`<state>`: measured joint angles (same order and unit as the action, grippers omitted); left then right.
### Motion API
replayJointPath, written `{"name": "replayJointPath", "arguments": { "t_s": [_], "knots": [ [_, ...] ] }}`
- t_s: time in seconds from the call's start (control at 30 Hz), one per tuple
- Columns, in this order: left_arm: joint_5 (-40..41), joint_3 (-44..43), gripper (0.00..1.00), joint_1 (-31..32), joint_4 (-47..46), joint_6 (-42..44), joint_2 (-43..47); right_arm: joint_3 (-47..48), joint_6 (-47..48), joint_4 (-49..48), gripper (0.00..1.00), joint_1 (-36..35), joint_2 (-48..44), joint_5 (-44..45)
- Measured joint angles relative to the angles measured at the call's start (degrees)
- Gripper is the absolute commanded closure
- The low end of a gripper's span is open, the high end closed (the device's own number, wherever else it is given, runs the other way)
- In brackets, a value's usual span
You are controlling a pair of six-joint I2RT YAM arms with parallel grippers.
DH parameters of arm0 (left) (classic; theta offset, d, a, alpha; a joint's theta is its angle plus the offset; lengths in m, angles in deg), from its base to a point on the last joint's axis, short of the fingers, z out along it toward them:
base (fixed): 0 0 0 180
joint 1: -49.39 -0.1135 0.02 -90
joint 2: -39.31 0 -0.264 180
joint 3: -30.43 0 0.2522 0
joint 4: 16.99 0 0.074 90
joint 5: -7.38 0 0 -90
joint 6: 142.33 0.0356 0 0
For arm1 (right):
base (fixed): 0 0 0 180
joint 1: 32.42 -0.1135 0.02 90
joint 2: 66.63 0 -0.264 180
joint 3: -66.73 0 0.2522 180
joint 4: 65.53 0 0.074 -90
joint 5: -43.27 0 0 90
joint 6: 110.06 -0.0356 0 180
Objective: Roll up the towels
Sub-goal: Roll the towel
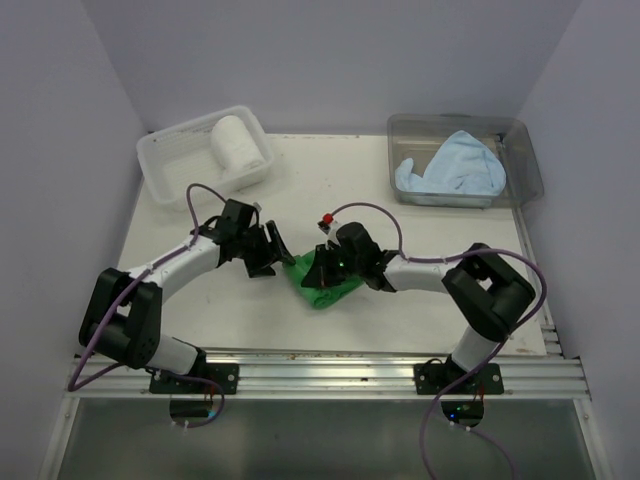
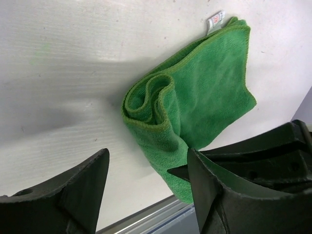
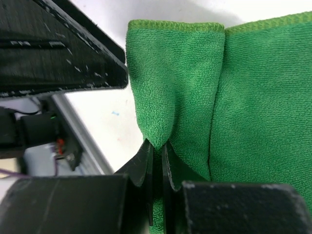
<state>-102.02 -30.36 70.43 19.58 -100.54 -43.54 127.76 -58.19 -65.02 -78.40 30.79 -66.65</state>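
Observation:
The green towel (image 1: 322, 283) lies partly rolled on the table between my two grippers. In the left wrist view the green towel (image 2: 195, 102) shows a loose coil at its left end and a white tag at its far corner. My left gripper (image 2: 148, 170) is open, just beside the towel's near edge, holding nothing. My right gripper (image 3: 158, 151) is shut on a pinched fold of the green towel (image 3: 195, 83). The white towel (image 1: 236, 143) sits rolled in the lattice basket. The light blue towel (image 1: 452, 170) lies crumpled in the clear tub.
The white lattice basket (image 1: 170, 160) stands at the back left. The clear plastic tub (image 1: 520, 150) stands at the back right. The table's metal front rail (image 1: 320, 365) runs close in front of the green towel. A small red item (image 1: 326, 219) sits by the right arm's cable.

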Motion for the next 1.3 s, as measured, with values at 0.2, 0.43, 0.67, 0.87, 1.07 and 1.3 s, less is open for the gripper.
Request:
{"name": "replayJointPath", "arguments": {
  "t_s": [0.2,0.43,0.67,0.87,1.07,1.3],
  "knots": [
    [-2.0,0.7,0.34,0.1,-2.8,0.0,-0.6,-5.0,-8.6,-10.1,1.00,3.1,1.0,-7.1],
    [-3.1,1.6,0.41,1.2,-5.4,-0.1,-2.7,-7.2,-15.4,-18.2,1.00,4.9,3.5,-11.2],
    [-3.4,1.6,0.40,2.5,-7.5,-0.3,-4.9,-8.7,-20.6,-25.5,1.00,5.9,6.7,-13.9],
    [-3.4,1.6,0.40,3.4,-8.8,-0.7,-6.4,-10.9,-25.2,-32.5,1.00,6.6,9.5,-15.5],
    [-3.4,1.6,0.47,3.6,-10.2,-1.3,-8.9,-11.8,-27.2,-35.6,1.00,7.2,9.9,-15.7],
    [-3.4,1.4,0.60,4.7,-10.6,-2.8,-10.3,-12.2,-27.4,-35.6,0.95,7.2,9.9,-15.6]
  ]
}}
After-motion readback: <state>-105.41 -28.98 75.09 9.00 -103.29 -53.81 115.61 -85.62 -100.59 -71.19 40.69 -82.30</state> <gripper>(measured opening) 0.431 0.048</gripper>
